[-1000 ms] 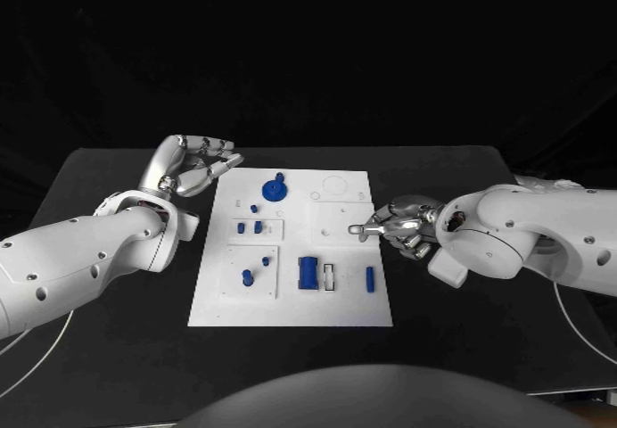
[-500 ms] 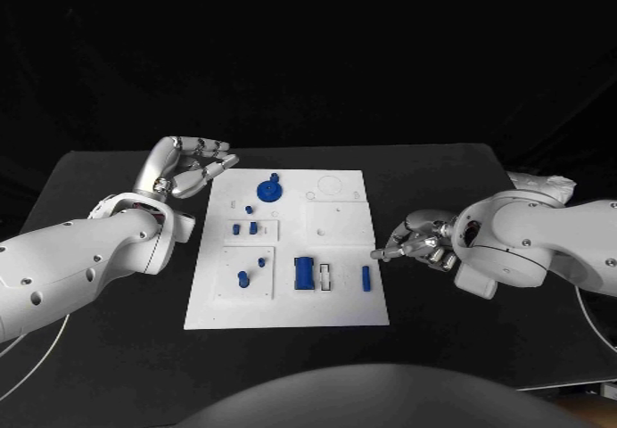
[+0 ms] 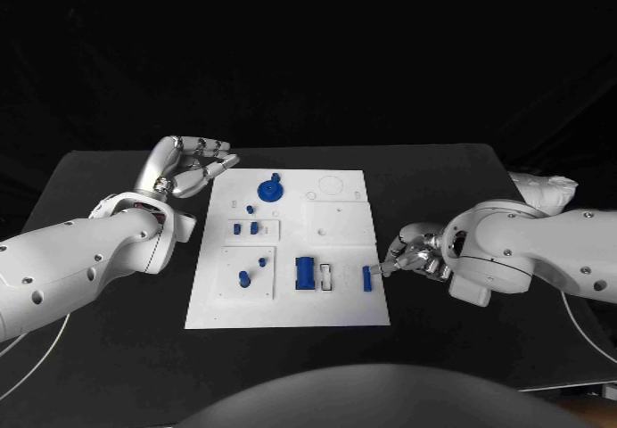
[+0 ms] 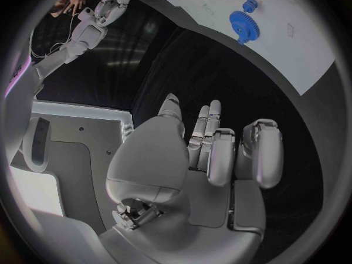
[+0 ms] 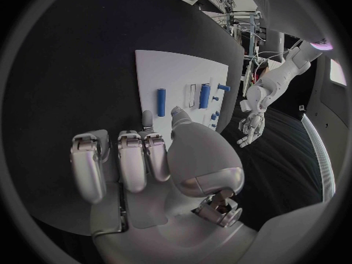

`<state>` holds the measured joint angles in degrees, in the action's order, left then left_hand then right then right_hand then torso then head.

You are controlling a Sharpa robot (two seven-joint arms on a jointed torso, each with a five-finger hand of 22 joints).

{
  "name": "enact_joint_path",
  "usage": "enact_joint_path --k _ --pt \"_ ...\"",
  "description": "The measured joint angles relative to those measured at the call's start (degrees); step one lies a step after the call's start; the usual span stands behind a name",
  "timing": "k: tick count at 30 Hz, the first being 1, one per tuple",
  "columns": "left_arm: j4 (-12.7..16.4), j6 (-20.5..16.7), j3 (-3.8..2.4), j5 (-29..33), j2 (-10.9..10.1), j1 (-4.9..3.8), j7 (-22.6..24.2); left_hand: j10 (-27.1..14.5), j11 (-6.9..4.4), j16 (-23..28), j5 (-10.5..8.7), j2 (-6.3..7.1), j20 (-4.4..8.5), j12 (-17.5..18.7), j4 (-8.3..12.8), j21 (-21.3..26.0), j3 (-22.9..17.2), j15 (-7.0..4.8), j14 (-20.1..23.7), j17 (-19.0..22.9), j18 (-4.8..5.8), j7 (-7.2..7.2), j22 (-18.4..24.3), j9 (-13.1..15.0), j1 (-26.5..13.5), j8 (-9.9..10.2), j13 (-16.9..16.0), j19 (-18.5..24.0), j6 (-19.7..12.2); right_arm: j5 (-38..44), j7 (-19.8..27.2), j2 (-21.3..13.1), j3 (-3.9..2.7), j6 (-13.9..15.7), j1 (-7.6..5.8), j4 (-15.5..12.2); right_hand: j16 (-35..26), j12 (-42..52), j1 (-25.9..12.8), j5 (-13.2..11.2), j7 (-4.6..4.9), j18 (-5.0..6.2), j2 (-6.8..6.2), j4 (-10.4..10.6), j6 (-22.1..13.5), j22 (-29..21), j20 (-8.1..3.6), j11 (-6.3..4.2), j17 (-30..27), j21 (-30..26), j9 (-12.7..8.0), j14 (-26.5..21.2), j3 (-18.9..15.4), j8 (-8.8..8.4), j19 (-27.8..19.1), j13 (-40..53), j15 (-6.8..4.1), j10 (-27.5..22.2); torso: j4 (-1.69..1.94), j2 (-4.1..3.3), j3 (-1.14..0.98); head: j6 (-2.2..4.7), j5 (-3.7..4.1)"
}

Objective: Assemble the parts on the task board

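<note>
The white board (image 3: pixel 290 254) lies in the middle of the black surface (image 3: pixel 103 357), and the job looks partly done at most. A blue gear (image 3: pixel 271 189) sits near the far edge; small blue pegs (image 3: pixel 246 229) stand in a plate at mid-left; a larger blue block (image 3: pixel 305 273) and a slim blue bar (image 3: pixel 366 278) lie toward the near right. Two outlined sockets at the far right appear unfilled, so several pieces seemingly remain to be placed (which ones are seated properly cannot be told).

The right robot hand (image 3: pixel 409 257) hovers at the board's right edge, just beside the slim bar, fingers curled inward and holding nothing. The left robot hand (image 3: pixel 193 165) hovers off the board's far left corner, fingers loosely bent, also holding nothing.

The right wrist view shows what the head view hides: the right robot hand's palm carries no part, and the bar lies beyond the fingertips (image 5: pixel 147 117), apart from them. The left wrist view shows the left robot hand's bare palm, with the gear well beyond it.
</note>
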<state>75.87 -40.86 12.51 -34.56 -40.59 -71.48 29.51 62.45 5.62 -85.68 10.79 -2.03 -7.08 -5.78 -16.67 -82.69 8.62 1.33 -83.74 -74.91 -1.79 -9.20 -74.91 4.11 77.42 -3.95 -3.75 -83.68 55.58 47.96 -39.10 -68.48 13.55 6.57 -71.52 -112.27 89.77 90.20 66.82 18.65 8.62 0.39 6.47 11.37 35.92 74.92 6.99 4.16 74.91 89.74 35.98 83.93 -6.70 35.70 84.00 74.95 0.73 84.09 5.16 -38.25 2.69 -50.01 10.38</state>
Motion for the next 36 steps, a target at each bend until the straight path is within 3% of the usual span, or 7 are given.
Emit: enact_joint_path --k 6,11,21,33,36 --pt "0.0 0.0 0.0 0.0 0.0 0.06 0.0 0.2 0.21 0.0 0.0 0.0 0.0 -0.2 0.0 0.0 0.0 0.0 0.0 0.0 0.01 0.0 0.0 0.0 0.0 0.0 0.0 0.0 0.0 -0.2 -0.3 2.1 -0.02 -0.3 0.83 1.2 0.0 0.0 0.0 -0.4 -0.21 0.0 0.0 -0.1 1.6 0.0 0.0 0.0 0.0 0.0 -0.5 0.0 0.4 -0.06 0.0 0.0 0.0 0.0 0.0 0.02 0.03 0.0 0.04" --pt "-0.1 0.0 0.0 0.0 0.0 0.12 0.0 0.2 0.21 0.0 0.0 0.0 0.0 -0.2 0.0 0.0 0.0 0.0 0.0 0.0 0.0 0.0 0.0 0.0 0.0 0.0 0.0 0.0 0.0 -0.5 -0.4 3.8 -0.01 -0.3 1.46 2.1 0.0 0.0 -0.2 -0.8 -0.28 0.0 0.17 -0.4 3.1 0.0 0.0 0.0 0.0 0.0 -1.7 0.0 0.7 -1.71 0.0 0.0 0.0 0.0 -0.01 0.03 0.03 0.0 -0.09" --pt "-0.2 0.1 0.0 0.0 -0.1 0.2 0.0 0.2 0.21 0.0 -0.01 0.0 0.0 -0.2 0.0 0.0 0.0 0.0 0.0 0.0 0.0 0.0 0.0 0.0 0.0 0.0 0.0 0.0 0.0 -1.1 -0.5 5.9 -0.04 -0.6 1.67 3.3 0.0 0.0 -0.3 -2.3 -0.63 0.0 0.26 -0.4 4.5 0.0 0.0 0.0 0.0 0.0 -2.6 0.0 1.0 -3.24 0.0 0.0 0.0 0.0 -0.01 0.02 0.04 0.0 -0.37" --pt "-0.1 0.1 0.0 0.0 -0.2 0.23 0.0 0.2 0.21 0.0 -0.01 0.0 0.0 -0.2 0.0 0.0 0.0 0.0 0.0 0.0 0.01 0.0 0.0 0.0 0.0 0.0 0.0 0.0 0.0 -1.1 -0.5 7.5 -0.16 -1.4 1.59 4.6 0.0 0.0 -2.0 -2.9 -0.82 0.0 2.04 0.5 6.4 0.0 0.0 0.0 0.0 0.0 -3.5 0.0 1.9 -4.8 0.0 0.0 -0.01 0.0 0.02 0.03 0.07 0.0 -0.57" --pt "-0.2 0.1 0.0 0.0 -0.2 0.23 0.0 0.2 0.21 0.0 -0.01 0.0 0.0 -0.2 0.0 0.0 0.0 0.0 0.0 0.0 0.01 0.0 0.0 0.0 0.0 0.0 0.0 0.0 0.0 -1.1 -0.5 8.1 -0.2 -1.7 1.55 4.9 0.0 0.0 -2.5 -2.1 -0.92 0.0 2.46 0.8 7.4 0.0 0.0 0.0 0.0 0.0 -3.6 0.0 2.3 -5.6 0.0 0.0 -0.01 0.0 0.02 0.03 0.07 0.0 -0.55"
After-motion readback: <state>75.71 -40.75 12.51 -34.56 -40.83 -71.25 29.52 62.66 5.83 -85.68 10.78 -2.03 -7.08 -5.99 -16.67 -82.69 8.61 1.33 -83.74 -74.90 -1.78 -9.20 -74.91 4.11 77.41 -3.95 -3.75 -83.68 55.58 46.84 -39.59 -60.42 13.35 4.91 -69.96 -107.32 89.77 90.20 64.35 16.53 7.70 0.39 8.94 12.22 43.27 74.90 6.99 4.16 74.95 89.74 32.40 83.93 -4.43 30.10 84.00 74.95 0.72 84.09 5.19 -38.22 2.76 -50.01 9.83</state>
